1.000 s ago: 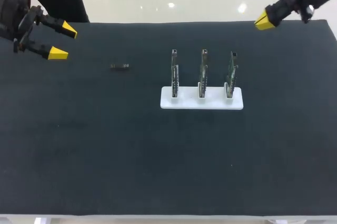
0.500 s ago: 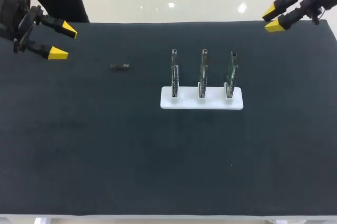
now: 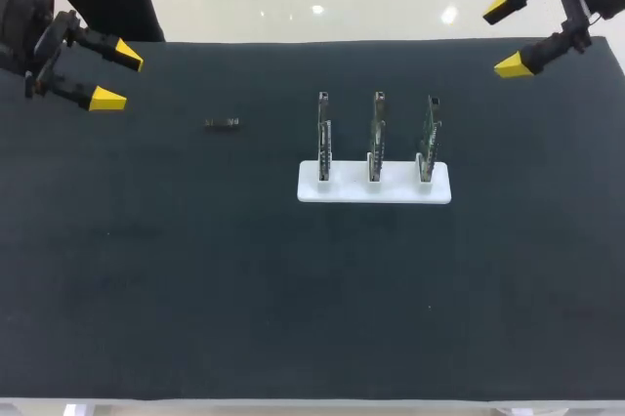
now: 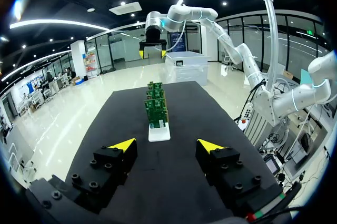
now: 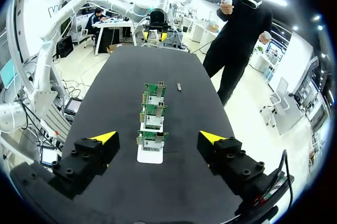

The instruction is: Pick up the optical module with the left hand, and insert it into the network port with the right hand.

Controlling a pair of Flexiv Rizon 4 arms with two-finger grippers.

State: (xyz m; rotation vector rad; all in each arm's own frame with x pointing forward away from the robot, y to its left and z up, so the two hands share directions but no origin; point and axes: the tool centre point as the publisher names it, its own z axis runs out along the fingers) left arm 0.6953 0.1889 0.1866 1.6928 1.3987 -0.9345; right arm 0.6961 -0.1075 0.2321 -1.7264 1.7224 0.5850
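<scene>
The optical module [image 3: 223,123], a small dark bar, lies flat on the black mat left of centre; it also shows in the right wrist view, beyond the boards [image 5: 179,86]. Three green circuit boards [image 3: 376,138] stand upright in a white holder [image 3: 312,187]. My left gripper [image 3: 115,75] hovers open at the far left corner, well left of the module, with nothing between its fingers. My right gripper [image 3: 506,37] hangs open over the far right corner, also empty. From the left wrist, the gripper [image 4: 167,144] faces the boards [image 4: 156,109] end on. The right wrist's gripper [image 5: 158,137] faces the row [image 5: 152,113] from the other end.
The black mat [image 3: 195,279] covers the whole table, with wide bare room in front of the holder. A person stands beyond the far edge, apart from the table.
My right gripper went from shut to wide open while shifting slightly right near the far right corner. The left arm, the module and the boards stayed where they were.
</scene>
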